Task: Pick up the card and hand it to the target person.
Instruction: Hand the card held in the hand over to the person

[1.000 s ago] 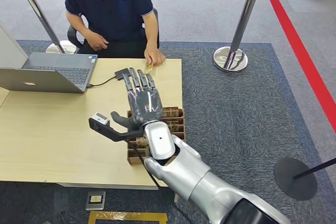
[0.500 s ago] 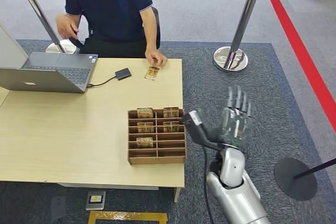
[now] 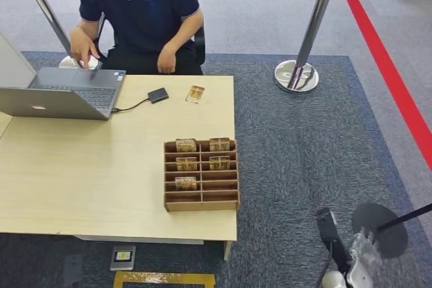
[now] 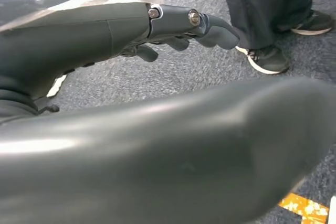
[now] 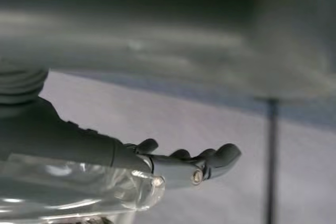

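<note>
A small patterned card (image 3: 195, 93) lies flat on the far side of the wooden table (image 3: 76, 180), just in front of the seated person (image 3: 138, 11). The person's hands are off it, one on the laptop (image 3: 61, 92). A wooden rack (image 3: 201, 177) near the table's right edge holds several similar cards upright. My right hand (image 3: 364, 253) hangs low at the bottom right, beside the table and blurred. In the right wrist view the right hand (image 5: 178, 162) has its fingers stretched out and holds nothing. The left hand (image 4: 174, 27) hangs over the carpet with nothing in it.
A small black device (image 3: 158, 94) with a cable lies next to the card. A chrome stanchion (image 3: 295, 75) with a red belt stands at the right, and a black round base (image 3: 379, 228) lies near my right hand. A person's shoes (image 4: 269, 59) stand on the carpet.
My right arm has drawn back from over the rack and dropped to the lower right. The person has let go of the card and moved one hand to the laptop.
</note>
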Controlling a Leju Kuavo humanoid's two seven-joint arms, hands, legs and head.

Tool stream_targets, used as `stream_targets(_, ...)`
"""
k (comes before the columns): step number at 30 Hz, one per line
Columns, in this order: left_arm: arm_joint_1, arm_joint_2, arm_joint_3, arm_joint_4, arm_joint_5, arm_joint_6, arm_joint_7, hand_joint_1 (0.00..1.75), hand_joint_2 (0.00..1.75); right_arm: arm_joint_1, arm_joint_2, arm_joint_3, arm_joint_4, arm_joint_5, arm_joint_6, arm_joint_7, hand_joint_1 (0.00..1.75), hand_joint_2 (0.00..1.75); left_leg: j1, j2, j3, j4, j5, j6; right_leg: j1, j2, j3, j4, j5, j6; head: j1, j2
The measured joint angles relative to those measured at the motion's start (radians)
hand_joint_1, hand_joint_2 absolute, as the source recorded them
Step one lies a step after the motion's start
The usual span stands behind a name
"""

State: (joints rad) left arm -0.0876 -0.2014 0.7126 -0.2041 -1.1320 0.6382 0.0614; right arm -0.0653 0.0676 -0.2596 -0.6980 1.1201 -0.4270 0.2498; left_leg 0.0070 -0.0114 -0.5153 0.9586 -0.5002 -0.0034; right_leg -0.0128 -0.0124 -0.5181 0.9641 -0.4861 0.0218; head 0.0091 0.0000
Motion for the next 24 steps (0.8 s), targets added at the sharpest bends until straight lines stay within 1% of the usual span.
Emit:
stream_targets(3, -0.002, 0.0, 0.0, 0.0, 0.002, 0.0, -0.009, 0.0, 0.0, -0.007, 0.001, -0.065, 0.173, -0.04, 0.065, 0.04, 0.0, 0.0, 0.0, 0.0, 0.0, 0.0, 0.0, 0.0, 0.0, 0.0, 0.0, 0.0, -0.001, 0.0, 0.0, 0.0)
stream_targets(6, -0.003, -0.001, 0.0, 0.0, 0.01, 0.0, -0.018, 0.0, 0.0, 0.003, 0.007, -0.121, 0.295, -0.077, 0.137, 0.085, 0.0, 0.0, 0.0, 0.0, 0.0, 0.0, -0.001, 0.0, 0.0, 0.0, 0.0, 0.0, -0.002, 0.0, 0.0, 0.0)
stream_targets(8, -0.003, -0.002, 0.001, 0.0, 0.018, -0.004, -0.025, 0.0, 0.87, 0.013, 0.015, -0.155, 0.353, -0.103, 0.174, 0.096, 0.0, 0.0, 0.0, 0.0, 0.0, 0.0, -0.001, 0.0, 0.0, 0.0, 0.0, 0.0, -0.002, -0.001, 0.0, 0.0)
stream_targets(10, -0.003, -0.003, 0.001, 0.0, 0.024, -0.016, -0.032, 0.0, 1.75, 0.021, 0.026, -0.185, 0.394, -0.124, 0.19, 0.085, 0.0, 0.0, 0.0, 0.0, 0.0, 0.0, -0.001, 0.0, 0.0, 0.0, 0.0, 0.0, -0.002, -0.001, 0.0, 0.0)
stream_targets(14, -0.007, -0.005, 0.002, 0.0, 0.023, -0.066, -0.039, 0.0, 1.75, 0.021, 0.044, -0.219, 0.439, -0.129, 0.194, 0.026, 0.0, 1.75, 0.0, 0.0, 0.0, 0.0, -0.001, 0.0, 0.0, 0.0, 0.0, 0.0, -0.002, -0.001, 0.0, 0.0)
stream_targets(19, -0.021, -0.008, 0.002, 0.0, 0.014, -0.099, -0.039, 0.0, 1.75, -0.007, 0.051, -0.223, 0.462, -0.101, 0.201, -0.033, 0.0, 1.75, 0.0, 0.0, 0.001, 0.0, -0.001, 0.0, 0.0, 0.0, 0.001, 0.0, -0.002, 0.0, 0.0, 0.0)
stream_targets(24, -0.025, -0.007, -0.009, 0.0, 0.033, -0.12, -0.047, 0.0, 1.75, -0.032, 0.054, -0.211, 0.465, -0.098, 0.215, -0.068, 0.0, 1.75, 0.0, 0.0, 0.002, 0.0, -0.001, 0.0, 0.0, 0.0, 0.002, 0.0, -0.002, 0.0, 0.0, 0.0)
